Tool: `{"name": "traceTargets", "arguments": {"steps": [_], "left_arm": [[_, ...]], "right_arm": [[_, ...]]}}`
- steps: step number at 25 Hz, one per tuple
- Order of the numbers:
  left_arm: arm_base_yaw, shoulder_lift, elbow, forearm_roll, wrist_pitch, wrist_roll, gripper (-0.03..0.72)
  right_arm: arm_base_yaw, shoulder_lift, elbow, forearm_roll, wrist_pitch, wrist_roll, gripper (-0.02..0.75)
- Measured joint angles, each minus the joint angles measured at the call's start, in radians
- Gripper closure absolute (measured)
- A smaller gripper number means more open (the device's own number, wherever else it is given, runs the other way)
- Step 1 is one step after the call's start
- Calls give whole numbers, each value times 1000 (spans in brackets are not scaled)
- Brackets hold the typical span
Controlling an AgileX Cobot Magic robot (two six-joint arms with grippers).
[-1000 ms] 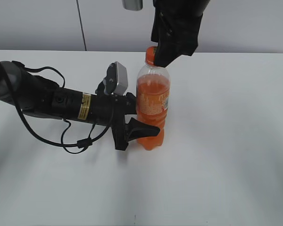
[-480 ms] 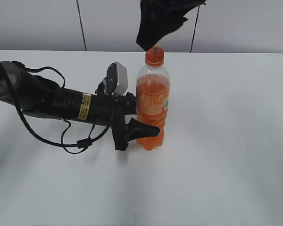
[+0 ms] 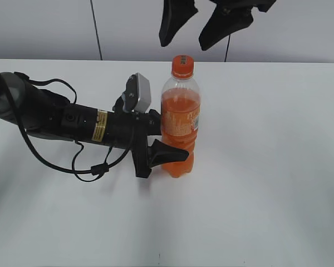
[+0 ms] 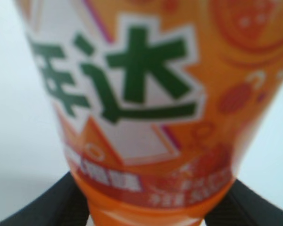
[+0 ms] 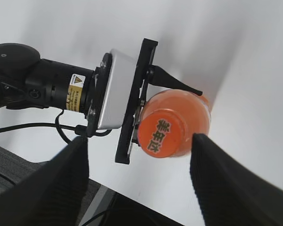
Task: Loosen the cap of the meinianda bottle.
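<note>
The meinianda bottle [image 3: 180, 119] stands upright on the white table, full of orange drink. Its orange cap [image 3: 182, 65] sits on the neck. My left gripper [image 3: 168, 149] reaches in from the left and is shut on the bottle's waisted lower body. In the left wrist view the label [image 4: 132, 94] fills the frame, with the jaws [image 4: 146, 214] dark at both bottom corners. My right gripper [image 3: 197, 26] hangs open above the cap, not touching it. In the right wrist view the cap [image 5: 161, 133] shows from above between the spread fingers [image 5: 146, 186].
The white table [image 3: 267, 167] spreads around the bottle. A grey wall runs behind it. The left arm's cable [image 3: 89, 167] loops on the table to the left. The left wrist camera housing [image 5: 115, 92] sits beside the bottle.
My right gripper was closed around the cap one second ago. It has let go, risen and spread its fingers. The bottle and left gripper have not moved.
</note>
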Motion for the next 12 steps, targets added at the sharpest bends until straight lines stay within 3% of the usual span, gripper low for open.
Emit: {"name": "traceTargets", "arguments": {"steps": [12], "left_arm": [[0, 0, 0, 0, 0, 0, 279]], "right_arm": [[0, 53, -1, -30, 0, 12, 251]]}}
